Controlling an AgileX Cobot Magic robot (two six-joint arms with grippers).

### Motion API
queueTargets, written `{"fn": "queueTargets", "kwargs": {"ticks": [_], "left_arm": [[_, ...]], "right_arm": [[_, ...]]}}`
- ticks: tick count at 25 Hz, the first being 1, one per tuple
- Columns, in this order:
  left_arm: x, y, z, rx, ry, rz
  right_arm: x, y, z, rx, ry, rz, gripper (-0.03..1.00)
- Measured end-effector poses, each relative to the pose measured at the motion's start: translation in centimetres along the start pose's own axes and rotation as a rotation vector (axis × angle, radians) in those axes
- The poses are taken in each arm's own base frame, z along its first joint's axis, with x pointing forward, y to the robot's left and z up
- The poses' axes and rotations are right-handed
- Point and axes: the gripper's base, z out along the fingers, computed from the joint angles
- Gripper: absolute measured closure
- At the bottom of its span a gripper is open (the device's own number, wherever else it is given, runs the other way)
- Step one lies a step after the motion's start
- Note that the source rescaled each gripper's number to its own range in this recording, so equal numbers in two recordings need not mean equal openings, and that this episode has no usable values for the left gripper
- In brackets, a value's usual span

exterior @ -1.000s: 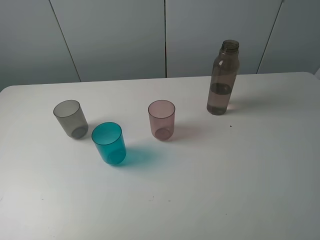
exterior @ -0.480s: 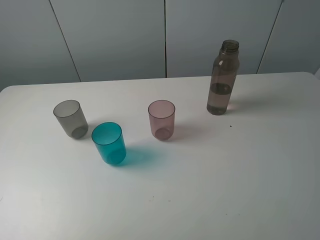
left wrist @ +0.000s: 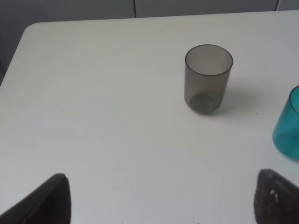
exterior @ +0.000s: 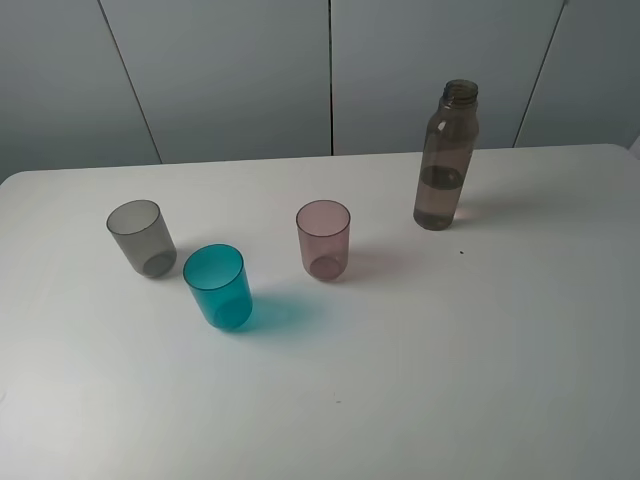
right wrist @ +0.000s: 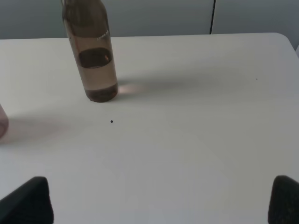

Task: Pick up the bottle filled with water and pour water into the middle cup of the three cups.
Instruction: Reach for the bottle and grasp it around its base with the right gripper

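Observation:
The smoky brown bottle (exterior: pixel 445 160) stands upright and uncapped at the back right of the white table (exterior: pixel 450 350), partly filled with water. The three cups stand to the left: grey (exterior: pixel 141 238), teal middle cup (exterior: pixel 218 287) and pink (exterior: pixel 323 240). Neither arm shows in the exterior high view. In the left wrist view my left gripper (left wrist: pixel 163 205) is open and empty, short of the grey cup (left wrist: pixel 208 78), with the teal cup (left wrist: pixel 287 126) at the frame's edge. In the right wrist view my right gripper (right wrist: pixel 156 203) is open and empty, well short of the bottle (right wrist: pixel 93 56).
Grey wall panels (exterior: pixel 330 70) rise behind the table's far edge. A sliver of the pink cup (right wrist: pixel 2 122) shows at the edge of the right wrist view. A small dark speck (right wrist: pixel 111 122) lies on the table near the bottle.

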Motion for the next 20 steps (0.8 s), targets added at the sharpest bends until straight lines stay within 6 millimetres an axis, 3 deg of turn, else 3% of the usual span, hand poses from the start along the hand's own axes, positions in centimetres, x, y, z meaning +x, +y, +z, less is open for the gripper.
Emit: {"fn": "queueTargets", "kwargs": {"ticks": [20], "left_arm": [[0.00, 0.00, 0.00, 0.000, 0.000, 0.000]], "right_arm": [[-0.08, 0.01, 0.14, -0.002, 0.010, 0.002, -0.03]]}}
